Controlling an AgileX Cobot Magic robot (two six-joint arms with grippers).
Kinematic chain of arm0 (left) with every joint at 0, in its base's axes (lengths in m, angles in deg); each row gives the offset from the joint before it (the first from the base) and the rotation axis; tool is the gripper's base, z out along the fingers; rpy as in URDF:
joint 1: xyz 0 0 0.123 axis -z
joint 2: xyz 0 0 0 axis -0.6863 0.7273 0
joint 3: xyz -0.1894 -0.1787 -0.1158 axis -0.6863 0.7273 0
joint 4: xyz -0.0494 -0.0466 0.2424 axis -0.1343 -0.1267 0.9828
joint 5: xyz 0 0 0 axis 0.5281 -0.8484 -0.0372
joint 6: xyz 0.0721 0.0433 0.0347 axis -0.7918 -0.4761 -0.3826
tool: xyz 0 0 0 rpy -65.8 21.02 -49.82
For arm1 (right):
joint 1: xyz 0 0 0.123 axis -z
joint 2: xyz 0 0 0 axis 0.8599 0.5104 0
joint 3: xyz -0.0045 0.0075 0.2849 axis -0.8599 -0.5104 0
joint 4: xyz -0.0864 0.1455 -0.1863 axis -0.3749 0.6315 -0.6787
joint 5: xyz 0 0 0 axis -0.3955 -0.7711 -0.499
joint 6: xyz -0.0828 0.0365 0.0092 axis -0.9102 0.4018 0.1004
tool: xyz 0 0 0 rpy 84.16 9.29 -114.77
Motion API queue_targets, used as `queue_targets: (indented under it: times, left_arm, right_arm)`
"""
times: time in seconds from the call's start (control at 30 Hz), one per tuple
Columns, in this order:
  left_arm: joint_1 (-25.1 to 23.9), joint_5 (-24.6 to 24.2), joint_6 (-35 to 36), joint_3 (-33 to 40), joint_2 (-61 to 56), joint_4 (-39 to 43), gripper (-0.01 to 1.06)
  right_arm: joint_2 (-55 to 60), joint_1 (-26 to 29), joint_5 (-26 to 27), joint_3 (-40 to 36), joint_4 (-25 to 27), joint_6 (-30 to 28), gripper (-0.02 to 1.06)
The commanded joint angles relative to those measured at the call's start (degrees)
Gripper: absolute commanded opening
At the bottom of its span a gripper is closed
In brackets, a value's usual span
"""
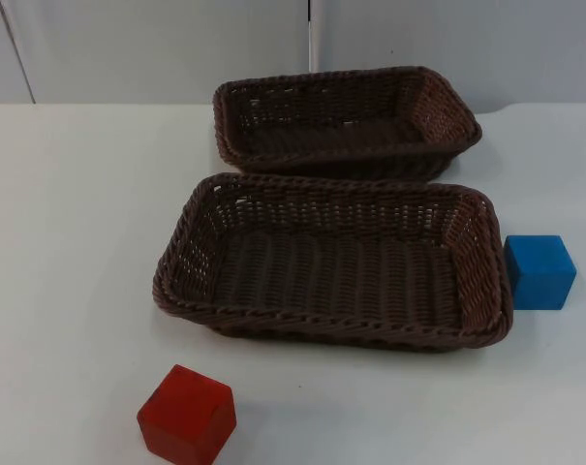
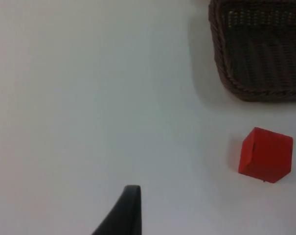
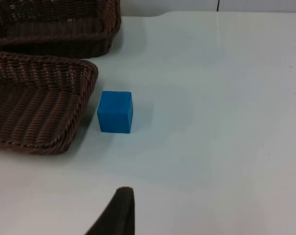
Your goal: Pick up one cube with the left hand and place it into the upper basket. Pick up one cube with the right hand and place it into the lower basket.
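A red cube (image 1: 187, 415) rests on the table near the front edge, in front of the lower basket's (image 1: 331, 186) left corner. A blue cube (image 1: 539, 271) sits just right of that basket, close to its wall. Behind it stands the upper basket (image 1: 346, 82). Both brown wicker baskets hold nothing. My left gripper (image 2: 124, 211) hangs over bare table, well apart from the red cube (image 2: 265, 154) and a basket corner (image 2: 258, 49). My right gripper (image 3: 119, 210) hovers over the table a short way from the blue cube (image 3: 115, 111), which lies beside the lower basket (image 3: 40, 63).
White table top spreads to the left of the baskets and to the right of the blue cube. The grey partition wall (image 1: 157, 48) closes the table behind the upper basket (image 3: 64, 29).
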Motion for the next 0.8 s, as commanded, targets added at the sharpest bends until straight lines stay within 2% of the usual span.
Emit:
queue_targets:
  times: [0.0,0.03,0.4,0.77]
  left_arm:
    - [-0.15,0.91,-1.69,-0.35,0.82,-1.43,1.05]
    - [-0.15,1.19,-3.98,-0.35,1.03,-2.26,1.05]
    - [-0.15,3.19,-8.87,-0.35,5.03,-7.93,1.05]
    - [-0.15,4.04,-9.79,-4.8,12.73,-8.31,1.05]
  right_arm:
    - [-0.24,0.31,0.22,-0.04,0.02,0.01,1.05]
    - [-0.24,0.31,0.22,-0.04,0.02,0.01,1.05]
    - [-0.24,0.31,0.22,-0.04,0.02,0.01,1.05]
    - [-0.24,0.31,0.22,-0.04,0.02,0.01,1.05]
